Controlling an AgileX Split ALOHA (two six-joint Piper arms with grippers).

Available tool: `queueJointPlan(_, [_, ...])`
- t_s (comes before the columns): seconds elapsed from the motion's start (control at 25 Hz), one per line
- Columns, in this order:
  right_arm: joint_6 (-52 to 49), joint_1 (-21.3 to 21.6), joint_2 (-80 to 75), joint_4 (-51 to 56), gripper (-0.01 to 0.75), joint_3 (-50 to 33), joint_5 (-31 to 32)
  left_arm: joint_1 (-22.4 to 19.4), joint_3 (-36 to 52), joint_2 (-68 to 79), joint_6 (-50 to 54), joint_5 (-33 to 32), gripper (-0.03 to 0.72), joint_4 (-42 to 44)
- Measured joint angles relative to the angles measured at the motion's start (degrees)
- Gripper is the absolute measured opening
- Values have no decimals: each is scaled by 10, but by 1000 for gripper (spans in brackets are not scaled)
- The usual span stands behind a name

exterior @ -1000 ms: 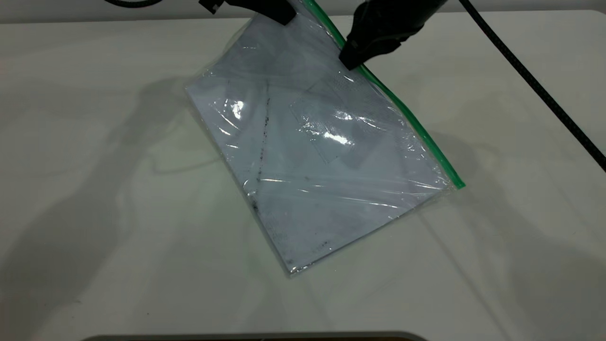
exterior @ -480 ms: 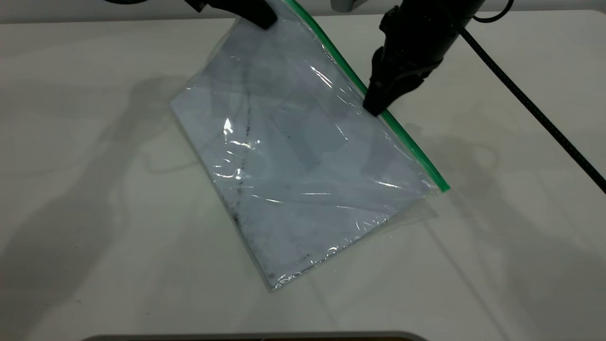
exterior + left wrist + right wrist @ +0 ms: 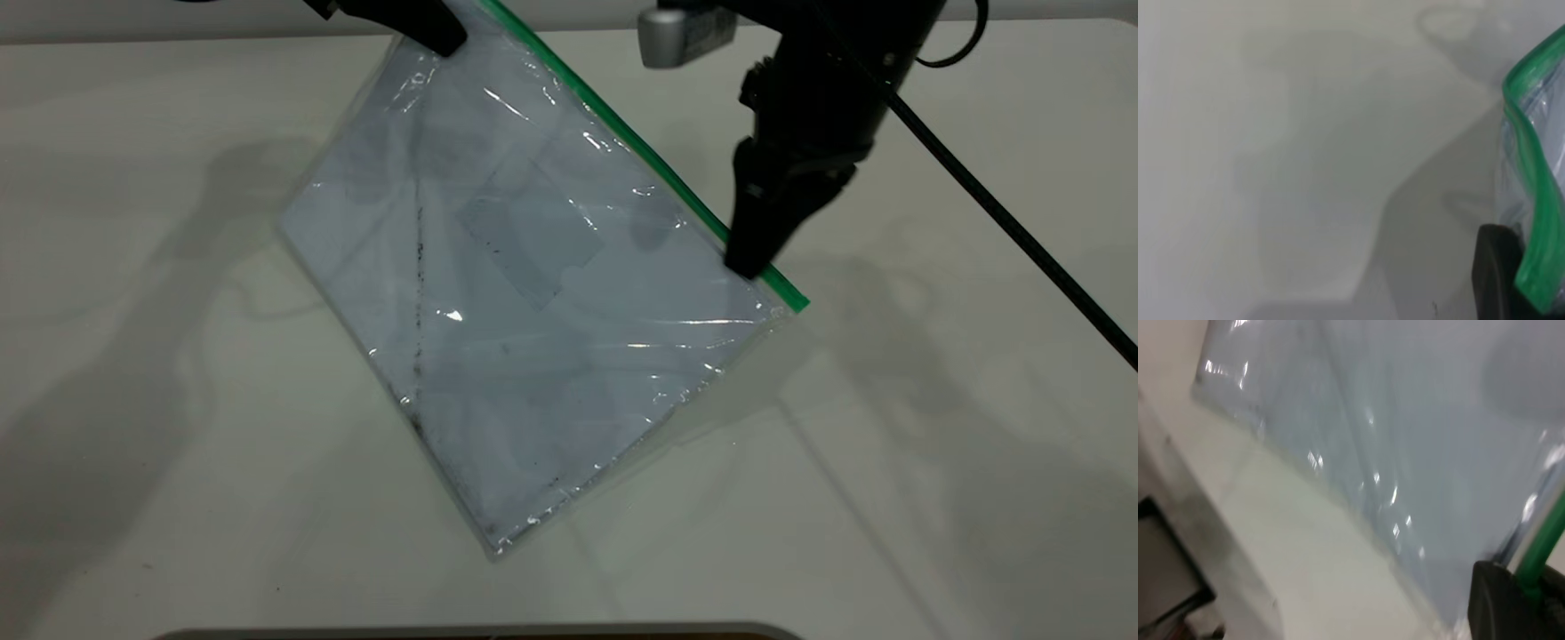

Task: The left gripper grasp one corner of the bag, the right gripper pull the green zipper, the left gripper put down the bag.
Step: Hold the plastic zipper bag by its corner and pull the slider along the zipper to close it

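Observation:
The bag is a clear pouch with white paper and a dark smudge line. It hangs tilted, its low corner on the table. My left gripper is shut on the bag's top corner at the upper edge of the exterior view; the left wrist view shows its finger beside the green edge. The green zipper runs down the bag's right edge. My right gripper is shut on the zipper near the strip's lower end; it shows in the right wrist view around the green strip.
The white table spreads all round the bag. The right arm's black braided cable crosses the table's right side. A dark rim lies along the near table edge.
My right gripper has slid down the green zipper from near its top end to near its bottom end. The left gripper and the bag's top corner have shifted left.

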State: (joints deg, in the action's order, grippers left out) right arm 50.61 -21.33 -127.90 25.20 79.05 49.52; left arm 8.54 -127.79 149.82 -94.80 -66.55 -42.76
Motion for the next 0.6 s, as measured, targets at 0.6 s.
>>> queueJointPlan(0.6, [-90,1,1,-58,164,-1,11,8,0,0,6,-3,56,52])
